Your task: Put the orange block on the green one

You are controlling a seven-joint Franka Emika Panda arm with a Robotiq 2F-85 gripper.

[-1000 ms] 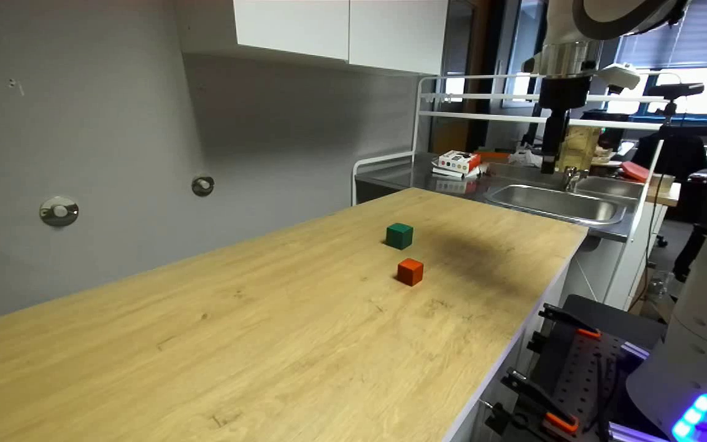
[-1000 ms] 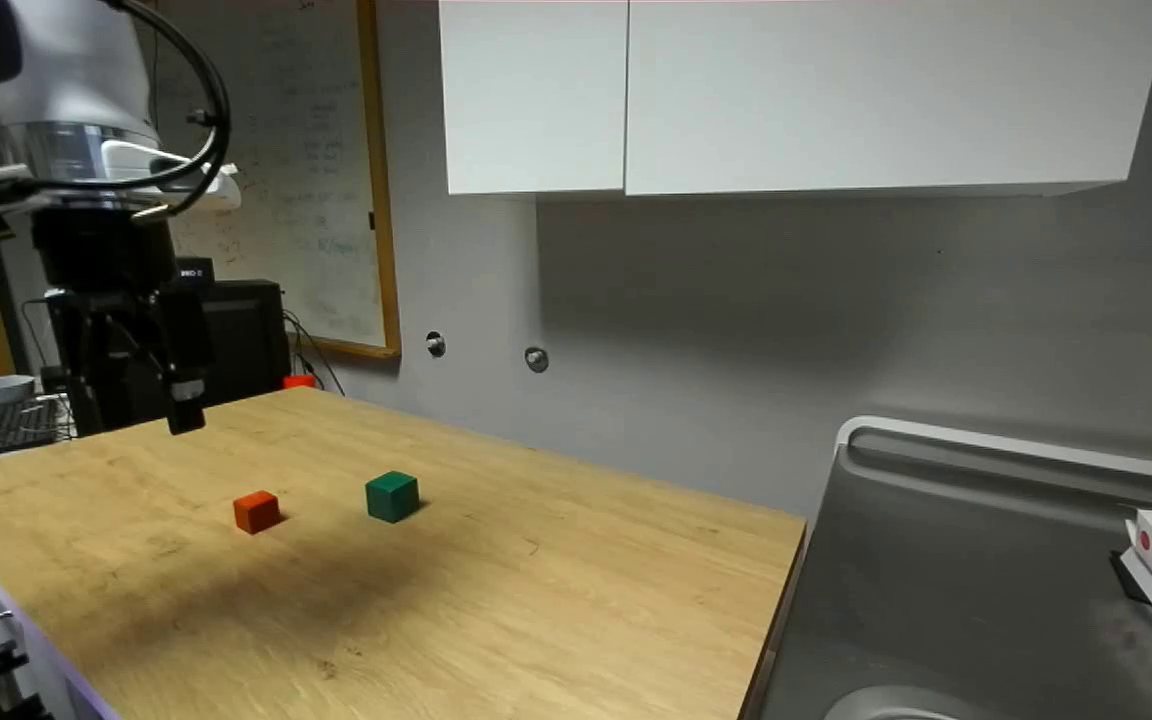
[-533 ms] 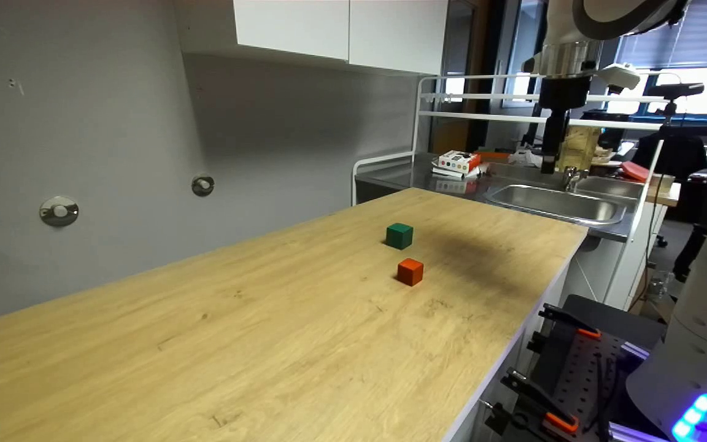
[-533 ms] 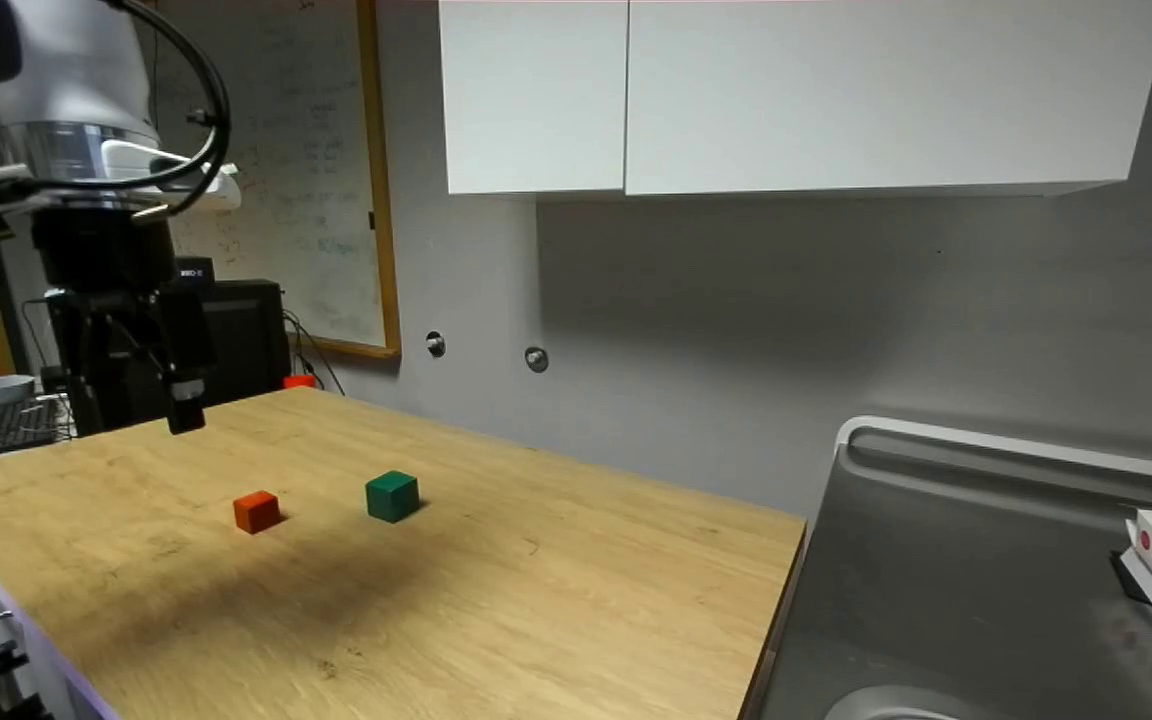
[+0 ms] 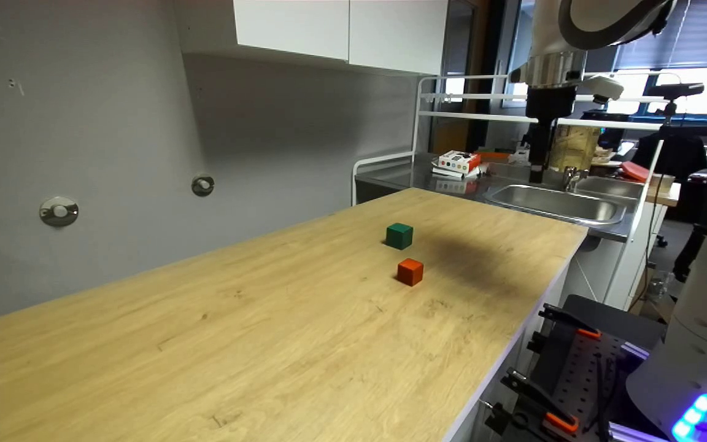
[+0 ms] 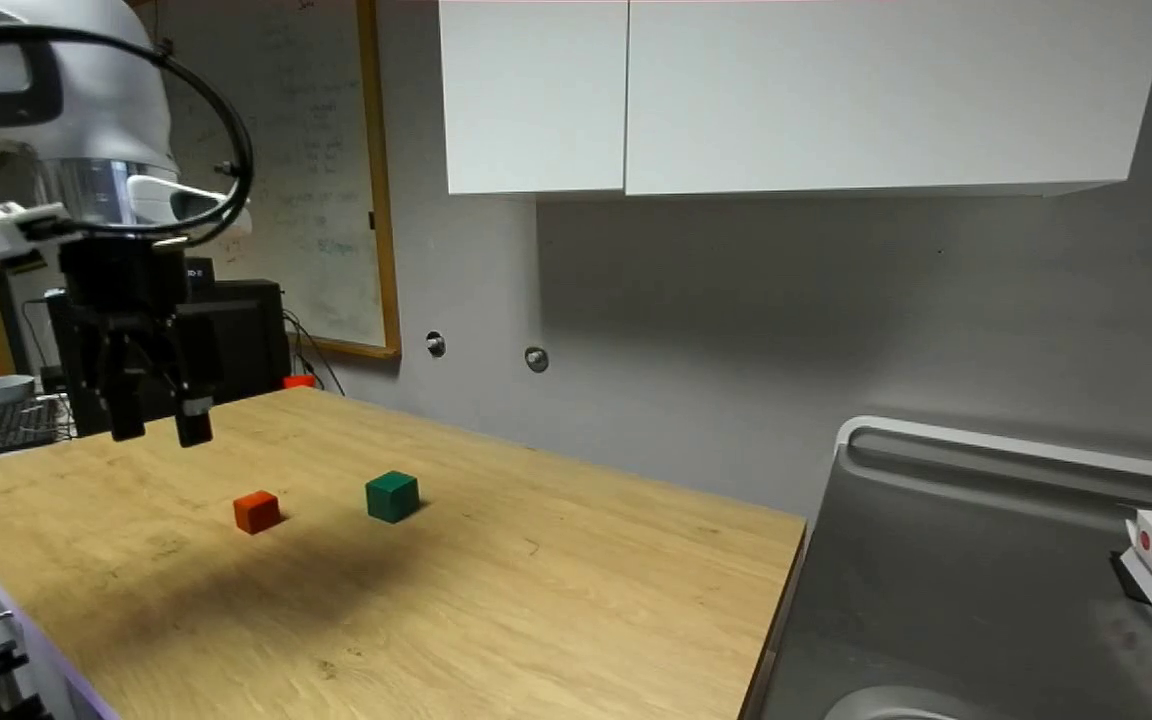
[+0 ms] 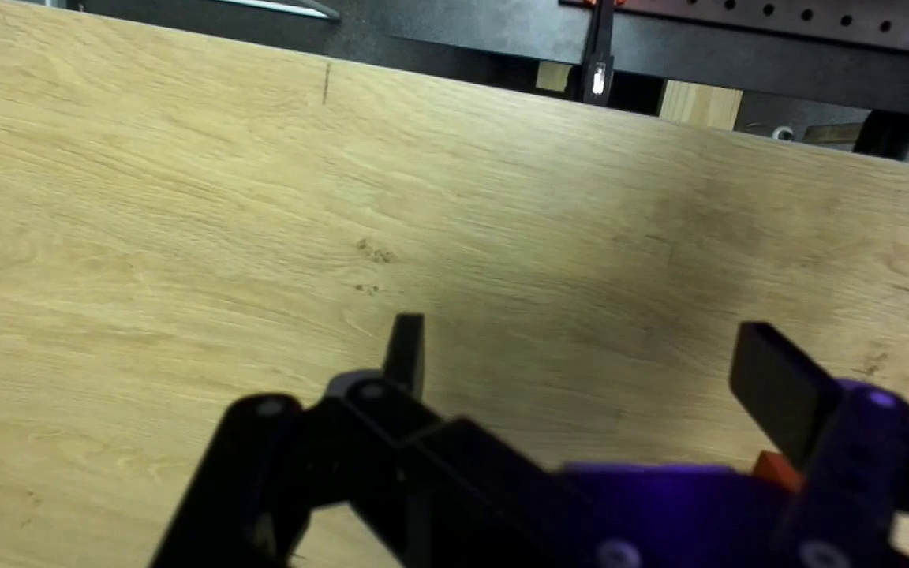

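Likely pre-grasp; gripper (image 6: 161, 432) spread wide, empty; in an exterior view, green block (image 6: 392, 497) right of orange block (image 6: 256, 511); next should centre over the latter, descend

One block (image 5: 410, 272) lies near another block (image 5: 399, 236) on the table (image 5: 218, 356).

A lab or office, by whiteboard (image 6: 286, 170), keyboard (image 6: 20, 428) and sink (image 5: 557, 204).

One counter (image 7: 186, 237), pale wood grain, knotted, partly shaded. One gripper (image 7: 583, 347), black, fingers spread well apart above it. One orange block (image 7: 776, 471), mostly hidden behind the gripper, part showing beside one finger. Black clamp (image 7: 599, 59) at counter's edge; perforated plate (image 7: 825, 30) beyond.
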